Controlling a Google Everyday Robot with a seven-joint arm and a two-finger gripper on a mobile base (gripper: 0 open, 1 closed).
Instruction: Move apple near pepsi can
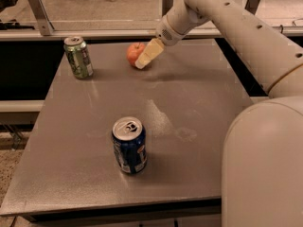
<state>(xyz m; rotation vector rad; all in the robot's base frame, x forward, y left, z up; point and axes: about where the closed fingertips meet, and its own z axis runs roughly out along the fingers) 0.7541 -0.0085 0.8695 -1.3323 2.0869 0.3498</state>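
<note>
Apple [133, 52]: round, red-orange, set far back, my gripper [143, 60] overlapping its right side. Pepsi can [129, 148]: dark blue, silver pull-tab top, upright, nearer front, well apart from apple.

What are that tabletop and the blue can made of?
The tabletop looks like grey metal or laminate: dull sheen, faint smears. The blue can seems aluminium: shiny silver top with pull tab. The pincer, at the apple, looks like cream plastic.

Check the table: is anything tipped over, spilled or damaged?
Nothing stands out. The pepsi can and the green can stand upright, the apple sits whole near the far edge of the table, and the tool is close beside it.
</note>
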